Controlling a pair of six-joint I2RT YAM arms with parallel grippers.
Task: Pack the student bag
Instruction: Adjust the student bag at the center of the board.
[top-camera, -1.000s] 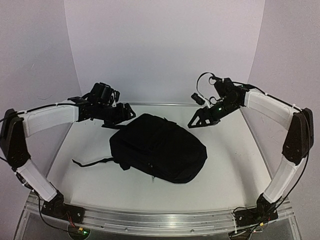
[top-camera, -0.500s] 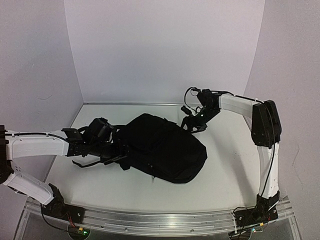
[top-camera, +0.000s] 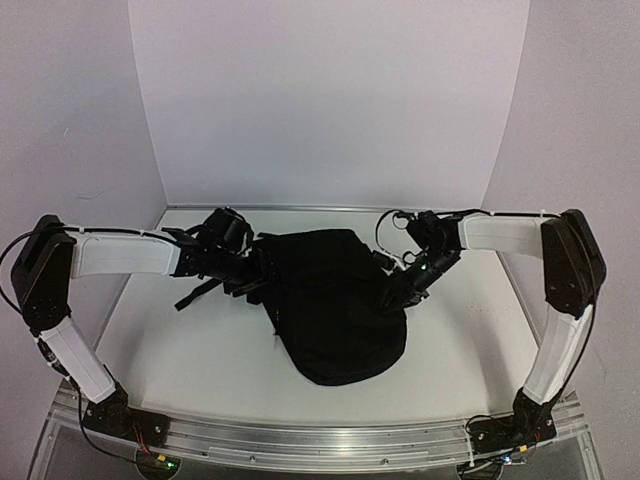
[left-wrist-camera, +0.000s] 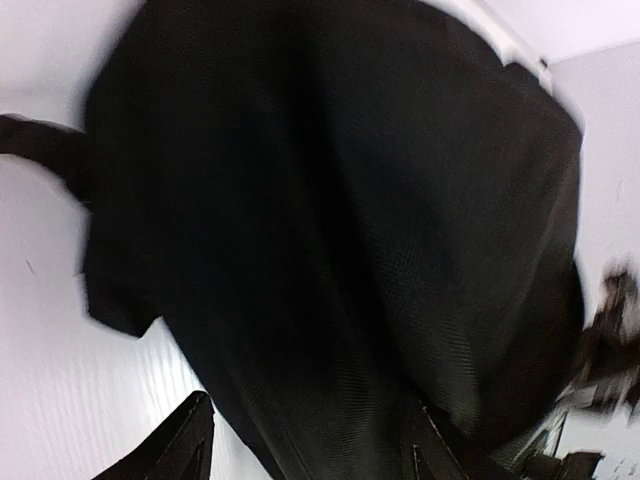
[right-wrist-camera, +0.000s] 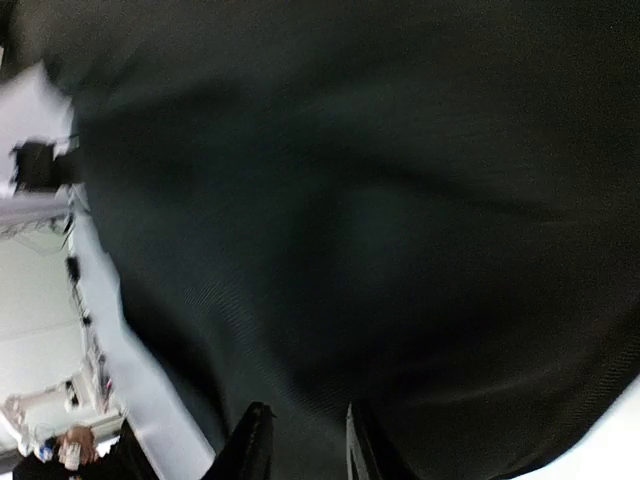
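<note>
Seen from above, the student bag (top-camera: 338, 310) lies in the middle of the white tabletop (top-camera: 190, 355), a soft black mass with its rounded end toward the near edge. The 2 arms reach in from either side. The left fingers (top-camera: 262, 280) are at the bag's upper left edge, touching the fabric. The right fingers (top-camera: 392, 296) press into its right flank. A black strap (top-camera: 195, 293) trails from the left side of the bag onto the tabletop below the left arm. From this height both sets of fingers merge with the black cloth, and how they stand cannot be read here.

In the left wrist view, the bag fills nearly the whole picture and is blurred. The 2 finger tips show at the bottom edge, spread well apart, with a bulk of black fabric between them. Whether they are gripping that fabric or only flanking it, I cannot tell. White tabletop shows at the lower left, and the strap runs off the left edge.

In the right wrist view, black fabric again covers almost everything. The 2 fingers at the bottom edge stand close together, pinching a fold of the bag's cloth in the narrow gap between them. A strip of tabletop shows at the left.
</note>
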